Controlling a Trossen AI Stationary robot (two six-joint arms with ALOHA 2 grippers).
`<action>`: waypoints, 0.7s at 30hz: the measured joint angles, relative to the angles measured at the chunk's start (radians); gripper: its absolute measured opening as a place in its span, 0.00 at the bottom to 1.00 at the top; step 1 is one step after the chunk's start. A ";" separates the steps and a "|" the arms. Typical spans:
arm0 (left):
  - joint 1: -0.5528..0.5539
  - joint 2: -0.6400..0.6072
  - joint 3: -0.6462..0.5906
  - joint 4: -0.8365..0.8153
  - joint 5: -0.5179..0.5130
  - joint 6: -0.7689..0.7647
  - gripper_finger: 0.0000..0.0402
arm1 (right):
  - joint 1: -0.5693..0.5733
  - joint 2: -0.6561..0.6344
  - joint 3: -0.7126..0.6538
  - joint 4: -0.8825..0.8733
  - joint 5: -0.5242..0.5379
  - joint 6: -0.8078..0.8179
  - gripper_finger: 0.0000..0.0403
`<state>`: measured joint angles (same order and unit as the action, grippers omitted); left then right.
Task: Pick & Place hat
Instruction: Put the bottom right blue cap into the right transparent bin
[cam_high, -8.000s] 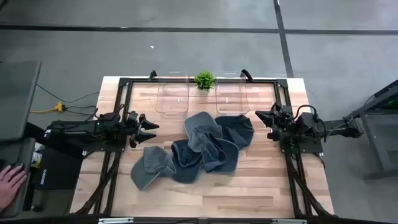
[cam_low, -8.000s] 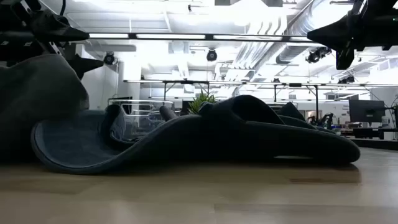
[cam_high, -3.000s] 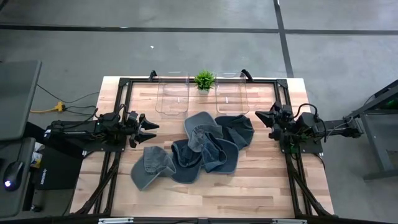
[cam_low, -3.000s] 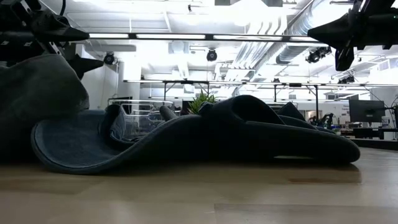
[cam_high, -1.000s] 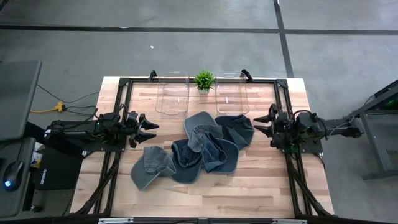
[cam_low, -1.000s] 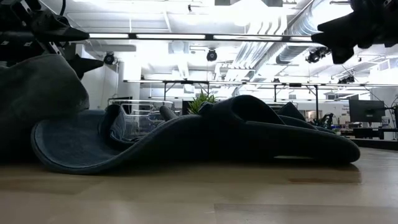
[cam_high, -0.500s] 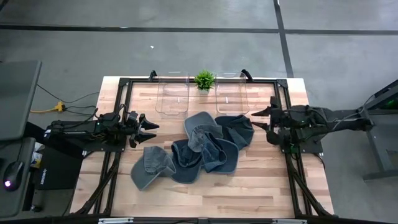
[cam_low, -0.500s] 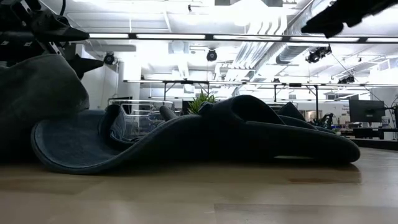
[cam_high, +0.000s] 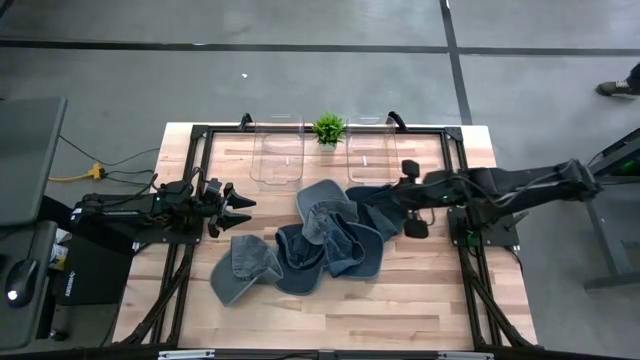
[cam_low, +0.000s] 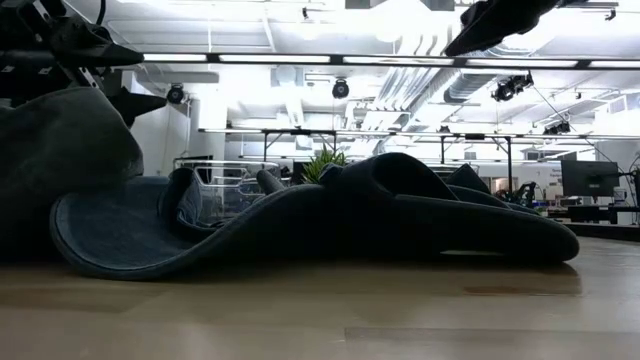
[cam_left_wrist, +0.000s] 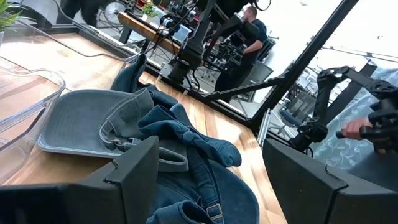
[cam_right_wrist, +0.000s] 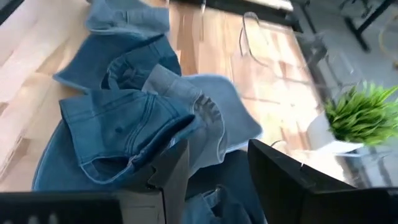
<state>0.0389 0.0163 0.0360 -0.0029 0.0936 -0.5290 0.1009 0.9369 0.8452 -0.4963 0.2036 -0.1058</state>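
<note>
Several blue and grey denim hats lie in a loose overlapping pile (cam_high: 325, 235) on the middle of the wooden table; in the low view they form a dark mound (cam_low: 330, 220). My right gripper (cam_high: 411, 198) hangs open above the pile's right-hand side, over a dark blue hat (cam_high: 380, 205), with nothing between its fingers (cam_right_wrist: 217, 186). The low view shows it high above the table (cam_low: 490, 20). My left gripper (cam_high: 240, 205) waits open left of the pile, level with the table, facing the hats (cam_left_wrist: 155, 143).
Two clear plastic bins (cam_high: 277, 155) (cam_high: 373, 155) stand at the table's far edge with a small green plant (cam_high: 328, 128) between them. A black frame (cam_high: 200, 135) runs round the table. Bare wood lies near the front edge. People show in the room beyond (cam_left_wrist: 249, 25).
My right gripper has left its place by the table's right edge and reached toward the table's left until it hangs over the right side of the hat pile, tipped to look down on the hats. The hats have not moved.
</note>
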 joint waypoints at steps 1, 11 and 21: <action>0.000 0.000 0.000 0.000 0.000 0.000 0.66 | 0.000 0.022 0.009 -0.001 0.004 0.020 0.40; 0.000 0.000 0.000 0.000 0.000 0.000 0.66 | 0.000 0.214 0.089 -0.070 -0.012 0.112 0.40; 0.000 0.000 0.000 0.000 0.000 0.000 0.66 | 0.013 0.349 0.110 -0.068 -0.042 0.207 0.40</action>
<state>0.0389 0.0162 0.0360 -0.0029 0.0937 -0.5289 0.1141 1.2862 0.9550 -0.5644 0.1611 0.1008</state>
